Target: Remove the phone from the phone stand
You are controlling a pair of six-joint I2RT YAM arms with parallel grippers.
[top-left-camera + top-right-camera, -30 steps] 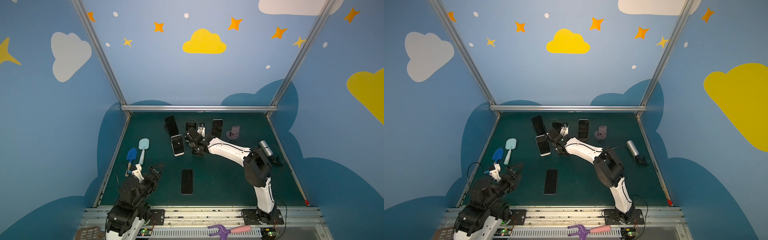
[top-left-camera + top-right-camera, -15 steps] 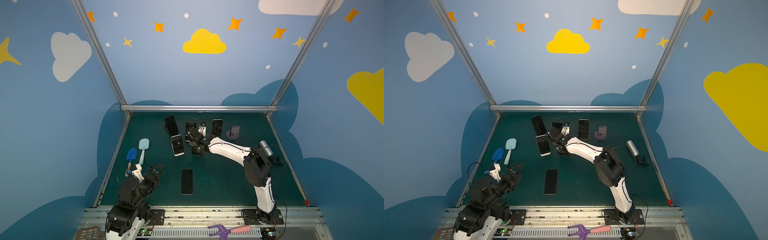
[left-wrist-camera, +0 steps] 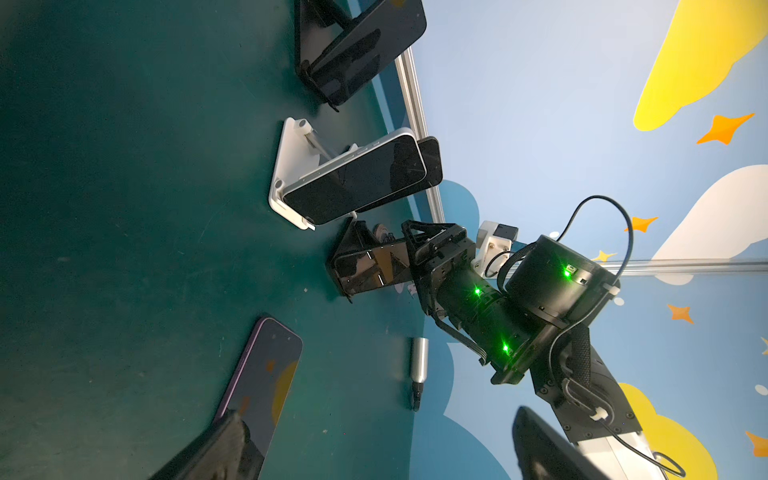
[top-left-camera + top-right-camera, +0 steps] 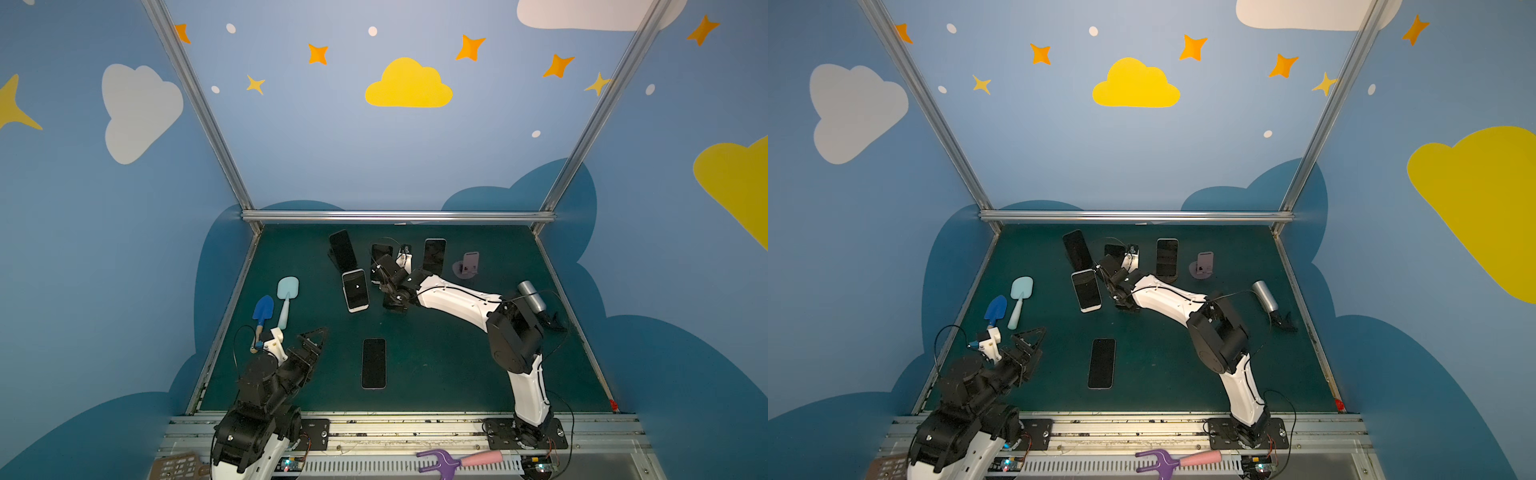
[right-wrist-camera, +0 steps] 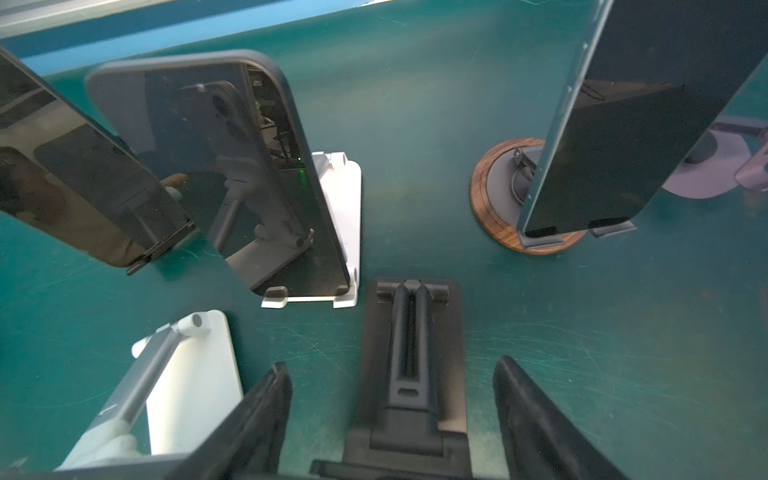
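A dark phone (image 3: 365, 268) leans on a black folding phone stand (image 5: 411, 332) in the middle of the green mat. In both top views my right gripper (image 4: 384, 275) hangs over it, and only the stand's foot (image 4: 392, 306) shows. The right gripper (image 5: 392, 363) is open. Its fingers (image 5: 266, 399) straddle the stand with a gap on each side. In the left wrist view the right gripper (image 3: 409, 257) sits at the phone's top edge. My left gripper (image 4: 313, 337) rests open and empty at the front left.
Around the stand are a white-cased phone (image 4: 355, 295) on a white stand, a phone (image 4: 381, 252) behind, a phone (image 4: 341, 254) at the back left and a phone (image 4: 434, 255) on a wooden base. A pink stand (image 4: 469, 264), a flat phone (image 4: 373, 363), two shovels (image 4: 286, 299) and a silver cylinder (image 4: 531, 296) lie about.
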